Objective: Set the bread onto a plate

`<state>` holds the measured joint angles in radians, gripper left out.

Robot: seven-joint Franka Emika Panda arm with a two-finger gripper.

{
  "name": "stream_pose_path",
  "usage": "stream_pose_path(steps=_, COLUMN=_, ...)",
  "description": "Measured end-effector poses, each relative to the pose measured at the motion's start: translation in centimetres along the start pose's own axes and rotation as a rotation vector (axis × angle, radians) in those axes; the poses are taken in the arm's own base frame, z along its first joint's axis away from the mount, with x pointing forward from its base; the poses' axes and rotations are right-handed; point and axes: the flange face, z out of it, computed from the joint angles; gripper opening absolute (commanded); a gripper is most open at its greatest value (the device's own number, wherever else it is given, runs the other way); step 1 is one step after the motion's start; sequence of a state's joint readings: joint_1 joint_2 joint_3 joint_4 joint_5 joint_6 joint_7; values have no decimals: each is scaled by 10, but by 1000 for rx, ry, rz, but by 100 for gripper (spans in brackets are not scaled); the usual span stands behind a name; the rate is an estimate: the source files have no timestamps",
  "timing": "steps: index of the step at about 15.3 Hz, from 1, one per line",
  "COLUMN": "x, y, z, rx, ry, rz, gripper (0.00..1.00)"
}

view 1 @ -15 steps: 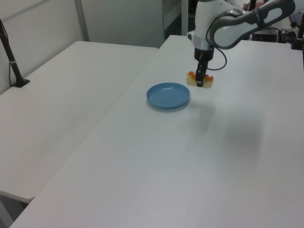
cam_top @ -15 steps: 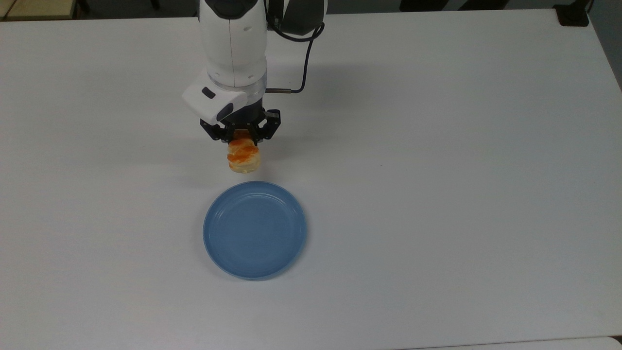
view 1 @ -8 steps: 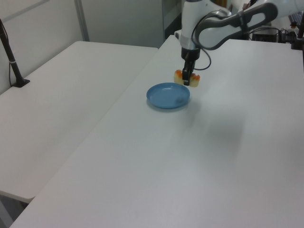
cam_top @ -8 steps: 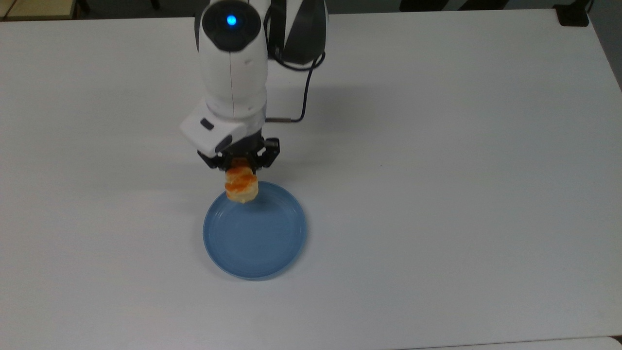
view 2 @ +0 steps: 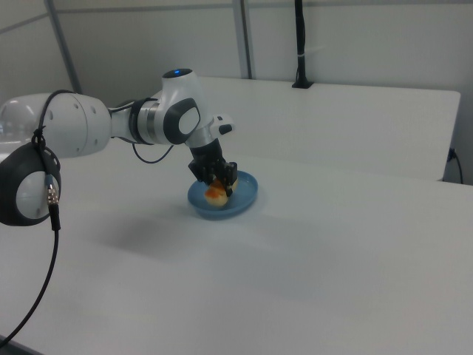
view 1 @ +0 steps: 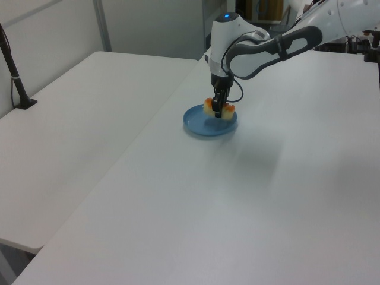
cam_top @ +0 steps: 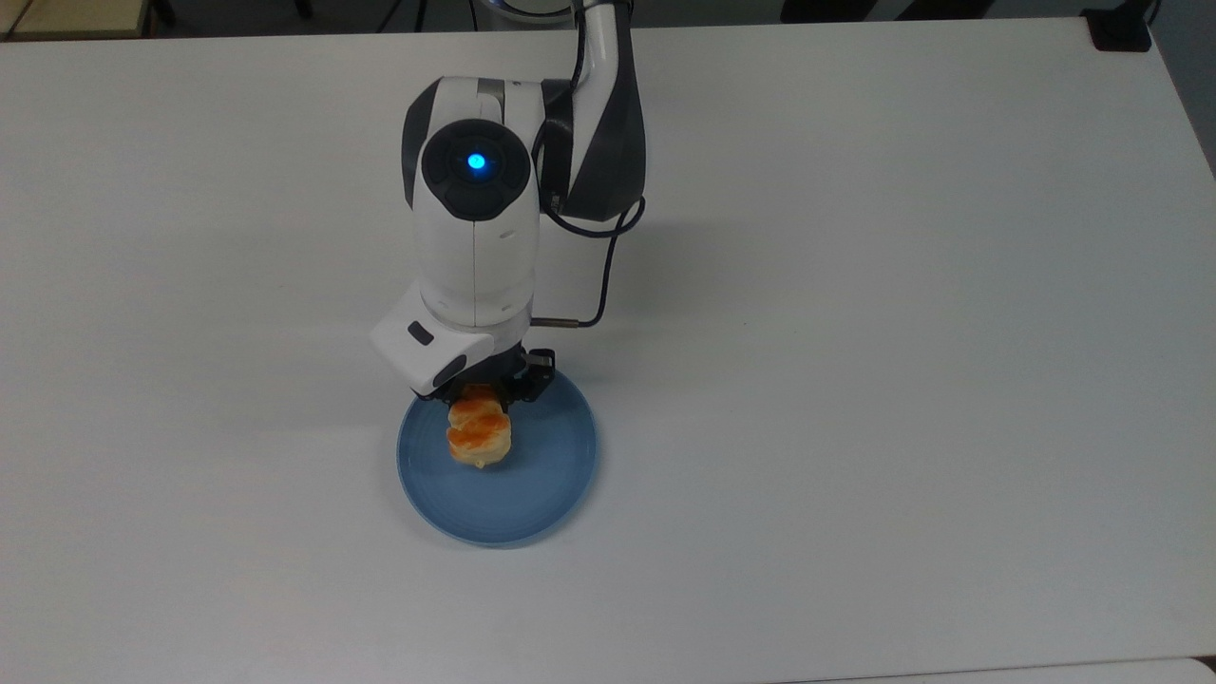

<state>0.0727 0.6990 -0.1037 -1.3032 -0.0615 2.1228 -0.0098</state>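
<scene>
Gripper [cam_top: 486, 391] clamped on the braided bread [cam_top: 479, 435], hanging right over the light-blue plate [cam_top: 532, 494], toward the top view's upper-left part of it. Can't tell if touching the plate yet. Same grip in the left view [view 1: 218, 111]. White table [cam_top: 855, 380] all around.

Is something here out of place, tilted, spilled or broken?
Nothing stands out. The gripper holds the bread over the light-blue plate, which lies flat on the white table. No spill or damage is visible.
</scene>
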Motion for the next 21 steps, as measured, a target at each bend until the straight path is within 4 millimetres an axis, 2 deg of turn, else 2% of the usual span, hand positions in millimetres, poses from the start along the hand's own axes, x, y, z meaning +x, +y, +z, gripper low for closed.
stream_pose_path(steps=3, x=8, y=-2, z=-2, rx=-2, ry=20, rz=16, gripper=51)
stream_pose_path(steps=6, x=10, y=-5, z=0, rx=-1, ry=19, rz=25, gripper=60)
stream_pose_path(steps=7, x=10, y=-8, z=2, rx=-1, ry=16, rz=28, gripper=67)
stream_pose_path(steps=9, x=10, y=-14, z=8, rx=1, ry=8, rz=33, gripper=100)
stream_pose_path(steps=12, x=10, y=-20, z=13, rx=1, ry=3, rz=67, gripper=100)
stream_pose_path(steps=17, x=12, y=-19, z=8, rx=1, ry=14, rz=86, gripper=100)
stream_pose_path(steps=19, x=15, y=-15, z=-4, rx=-1, ry=26, rz=93, gripper=100)
stream_pose_path(steps=21, x=12, y=-9, z=-28, rx=-2, ry=2, rz=102, gripper=100)
